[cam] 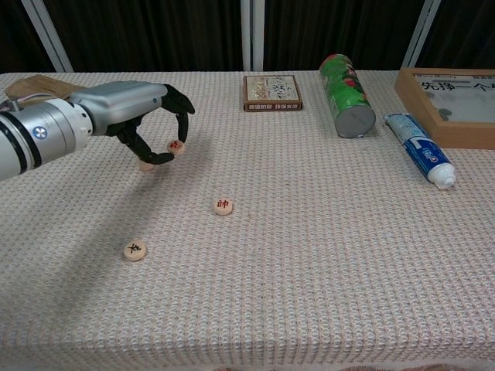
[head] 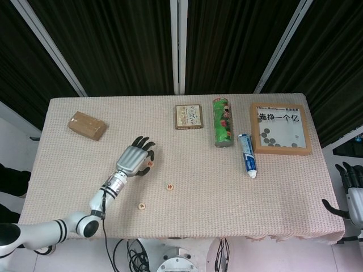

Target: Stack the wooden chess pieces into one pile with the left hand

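My left hand (cam: 133, 117) hovers over the left half of the table and pinches a round wooden chess piece (cam: 175, 146) between thumb and a finger, lifted off the cloth. In the head view the left hand (head: 134, 159) holds that piece (head: 148, 162) at its fingertips. Another tan piece (cam: 145, 165) seems to lie on the cloth just under the thumb. A piece with a red character (cam: 223, 206) (head: 169, 186) lies to the right of the hand. One with a black character (cam: 134, 250) (head: 142, 205) lies nearer the front edge. My right hand (head: 351, 184) hangs off the table's right side, holding nothing.
A cardboard box (cam: 48, 97) sits at the back left. A small printed box (cam: 271, 92), a green can lying down (cam: 346, 97), a toothpaste tube (cam: 421, 158) and a wooden framed tray (cam: 452, 108) line the back right.
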`<state>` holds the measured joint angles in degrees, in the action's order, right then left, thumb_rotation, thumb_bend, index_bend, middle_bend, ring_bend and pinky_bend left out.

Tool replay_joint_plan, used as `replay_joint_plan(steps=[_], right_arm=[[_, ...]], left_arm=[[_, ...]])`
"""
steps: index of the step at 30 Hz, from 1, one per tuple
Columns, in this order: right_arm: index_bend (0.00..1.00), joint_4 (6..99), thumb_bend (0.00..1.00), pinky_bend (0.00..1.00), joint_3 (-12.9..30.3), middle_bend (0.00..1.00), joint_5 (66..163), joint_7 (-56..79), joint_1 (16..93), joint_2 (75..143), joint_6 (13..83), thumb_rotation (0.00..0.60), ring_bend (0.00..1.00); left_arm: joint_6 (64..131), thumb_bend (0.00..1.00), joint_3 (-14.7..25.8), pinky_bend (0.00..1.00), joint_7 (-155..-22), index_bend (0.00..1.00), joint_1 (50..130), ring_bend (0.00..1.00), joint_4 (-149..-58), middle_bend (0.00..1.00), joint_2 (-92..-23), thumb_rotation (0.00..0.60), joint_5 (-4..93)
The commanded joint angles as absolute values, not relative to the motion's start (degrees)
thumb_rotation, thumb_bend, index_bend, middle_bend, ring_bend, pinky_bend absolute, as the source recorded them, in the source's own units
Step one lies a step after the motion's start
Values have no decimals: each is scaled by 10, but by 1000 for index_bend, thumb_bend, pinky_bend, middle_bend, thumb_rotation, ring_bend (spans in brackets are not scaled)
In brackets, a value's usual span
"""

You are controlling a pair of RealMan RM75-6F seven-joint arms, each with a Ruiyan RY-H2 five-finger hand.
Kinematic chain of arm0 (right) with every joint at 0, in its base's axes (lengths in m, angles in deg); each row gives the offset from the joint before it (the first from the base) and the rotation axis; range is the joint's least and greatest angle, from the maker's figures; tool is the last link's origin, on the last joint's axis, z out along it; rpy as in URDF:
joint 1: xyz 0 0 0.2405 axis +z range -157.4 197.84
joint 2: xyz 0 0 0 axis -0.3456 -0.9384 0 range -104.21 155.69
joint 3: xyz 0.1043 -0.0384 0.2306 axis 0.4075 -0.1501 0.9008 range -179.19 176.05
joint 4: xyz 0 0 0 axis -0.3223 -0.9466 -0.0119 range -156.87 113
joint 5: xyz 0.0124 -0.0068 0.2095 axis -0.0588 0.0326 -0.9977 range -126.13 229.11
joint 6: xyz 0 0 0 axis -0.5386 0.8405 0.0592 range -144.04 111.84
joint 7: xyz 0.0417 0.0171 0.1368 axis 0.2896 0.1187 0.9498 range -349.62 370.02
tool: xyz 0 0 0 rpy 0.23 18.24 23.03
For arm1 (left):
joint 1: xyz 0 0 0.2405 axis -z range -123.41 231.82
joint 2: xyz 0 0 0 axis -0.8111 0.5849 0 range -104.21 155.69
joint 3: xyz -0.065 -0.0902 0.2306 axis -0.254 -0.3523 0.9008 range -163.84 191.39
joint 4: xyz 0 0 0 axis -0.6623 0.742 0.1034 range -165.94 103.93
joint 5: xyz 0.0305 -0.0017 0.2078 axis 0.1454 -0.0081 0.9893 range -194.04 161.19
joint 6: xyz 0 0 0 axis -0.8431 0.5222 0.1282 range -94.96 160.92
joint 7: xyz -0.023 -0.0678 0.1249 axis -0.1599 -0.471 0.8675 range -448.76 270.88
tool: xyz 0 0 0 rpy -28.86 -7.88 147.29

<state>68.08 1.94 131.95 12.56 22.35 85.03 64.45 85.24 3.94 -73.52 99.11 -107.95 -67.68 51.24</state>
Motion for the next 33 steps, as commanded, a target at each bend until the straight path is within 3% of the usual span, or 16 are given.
replay_joint_plan(steps=[1,33], right_arm=[[0,682,174,0,19,0,1320,125,223,850,645,508,0],[0,689,176,0,18,0,1319,113,222,849,647,521,0]], left_arm=[[851,352,44,0,-723,503,983,0,-1090,142,-662,600,499],[848,352,56,0,-746,480,969,0,-1060,141,-667,600,493]])
